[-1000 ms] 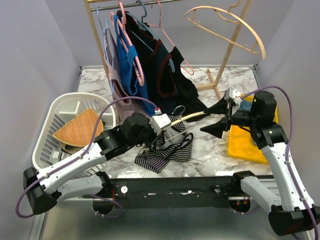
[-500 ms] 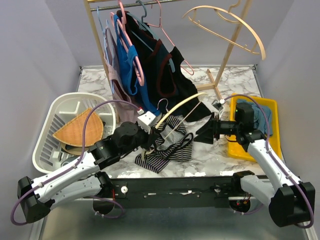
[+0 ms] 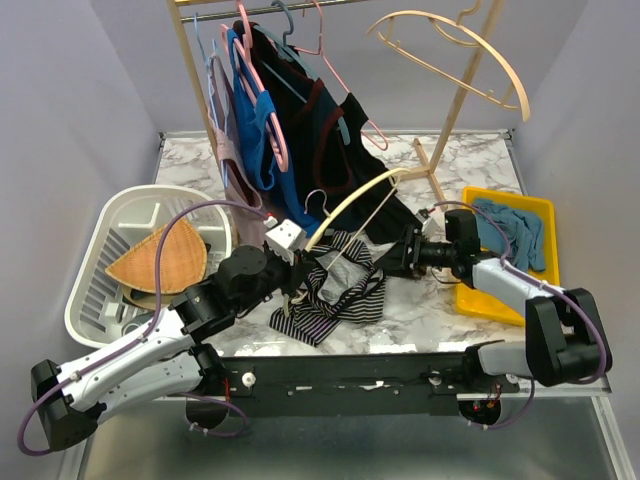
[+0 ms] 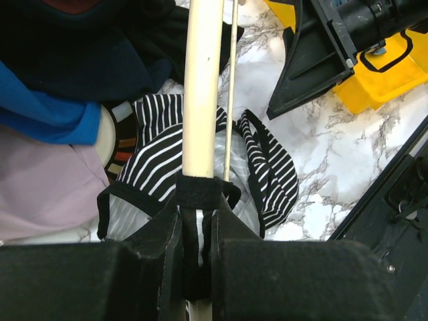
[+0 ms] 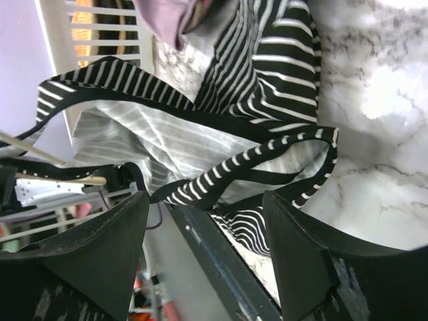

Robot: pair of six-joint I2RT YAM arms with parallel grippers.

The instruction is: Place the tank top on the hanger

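Note:
The striped tank top lies crumpled on the marble at the near middle. My left gripper is shut on one end of the cream hanger, which slants up and away over the garment. In the left wrist view a black strap wraps the hanger right at the jaws, with striped cloth below. My right gripper is low at the tank top's right side, open. Its fingers stand either side of a striped edge without touching it.
A white basket with a woven tan piece stands at the left. The clothes rack at the back holds pink hangers, blue and black garments, and a second cream hanger. A yellow tray with teal cloth is at the right.
My right gripper has dropped and swung left toward the tank top, its jaws a little narrower. The left arm has turned the hanger so its free end points up and back.

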